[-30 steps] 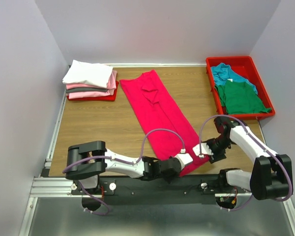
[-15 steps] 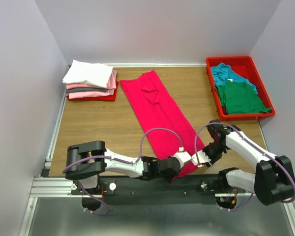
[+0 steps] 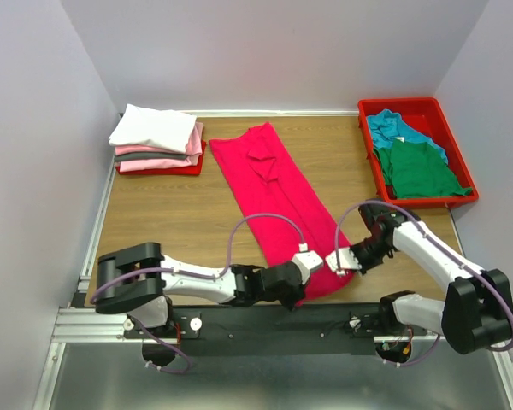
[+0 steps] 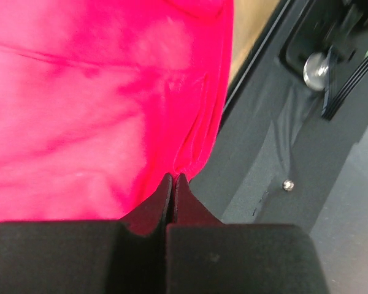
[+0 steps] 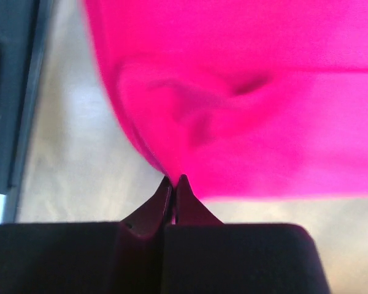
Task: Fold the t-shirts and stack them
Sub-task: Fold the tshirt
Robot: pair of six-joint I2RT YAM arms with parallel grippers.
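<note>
A crimson-pink t-shirt lies folded into a long strip, running from the table's back middle to its near edge. My left gripper is shut on the strip's near hem, at its left corner. My right gripper is shut on the near right corner of the same t-shirt. Both sets of jaws pinch cloth at their tips. Folded white, grey and pale pink t-shirts are stacked at the back left. Teal and green t-shirts lie in the tray at the back right.
The red tray holding the loose shirts stands at the table's back right corner. The folded stack rests on another red tray. A dark base plate runs along the table's near edge, right beside the held hem.
My right gripper moved left onto the shirt's near right corner and shut on it. My left gripper, still shut on the hem, rose slightly with its arm.
</note>
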